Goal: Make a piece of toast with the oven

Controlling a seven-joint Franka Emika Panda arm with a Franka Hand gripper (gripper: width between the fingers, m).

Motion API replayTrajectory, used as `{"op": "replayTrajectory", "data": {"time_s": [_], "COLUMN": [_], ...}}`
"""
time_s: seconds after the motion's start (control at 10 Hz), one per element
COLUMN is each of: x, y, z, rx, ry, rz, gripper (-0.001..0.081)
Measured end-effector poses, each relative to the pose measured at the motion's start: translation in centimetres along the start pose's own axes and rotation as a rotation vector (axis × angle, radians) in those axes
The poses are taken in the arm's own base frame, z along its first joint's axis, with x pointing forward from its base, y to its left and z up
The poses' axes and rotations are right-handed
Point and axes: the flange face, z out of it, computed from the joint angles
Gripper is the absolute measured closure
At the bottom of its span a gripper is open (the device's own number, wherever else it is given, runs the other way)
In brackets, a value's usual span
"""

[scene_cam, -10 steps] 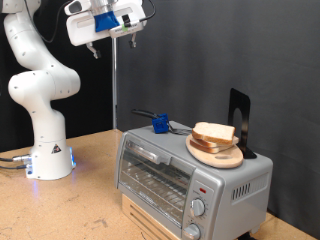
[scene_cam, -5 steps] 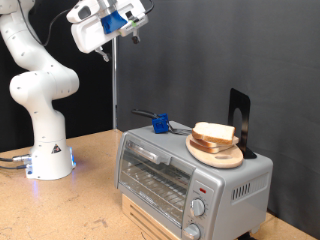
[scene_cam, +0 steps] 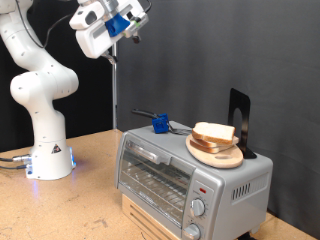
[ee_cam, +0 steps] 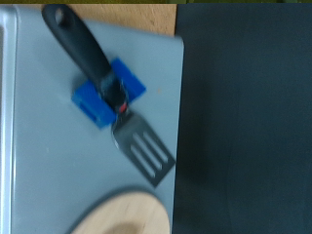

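Observation:
The silver-grey oven (scene_cam: 190, 170) stands at the exterior view's lower right with its glass door shut. On its top lies a round wooden board (scene_cam: 216, 153) with a stack of pale bread slices (scene_cam: 213, 132). The gripper (scene_cam: 128, 22) hangs high near the exterior view's top, left of and well above the oven, holding nothing that I can see. Its fingers do not show in the wrist view. That view looks down on the oven top (ee_cam: 49, 166), a black-handled spatula (ee_cam: 102, 73) resting on a blue block (ee_cam: 107, 93), and the board's edge (ee_cam: 122, 214).
The spatula and blue block (scene_cam: 158, 124) sit at the far left corner of the oven top. A black upright stand (scene_cam: 238, 115) rises behind the board. The white arm base (scene_cam: 45, 150) stands on the wooden table at the left. A thin pole (scene_cam: 114, 90) rises behind.
The hand has tilted and shifted slightly right at the top of the exterior view. The oven, bread and spatula have not moved.

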Motion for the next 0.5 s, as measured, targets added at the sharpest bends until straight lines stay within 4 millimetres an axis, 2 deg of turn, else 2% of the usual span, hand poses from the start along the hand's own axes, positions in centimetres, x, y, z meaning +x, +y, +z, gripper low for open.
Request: {"op": "replayTrajectory", "data": {"time_s": [0.5], "x": [4.6], "y": [1.0], "z": [5.0], "rx": [-0.025], "ry": [0.088], "rz": [0.057], "gripper": [0.0124]}}
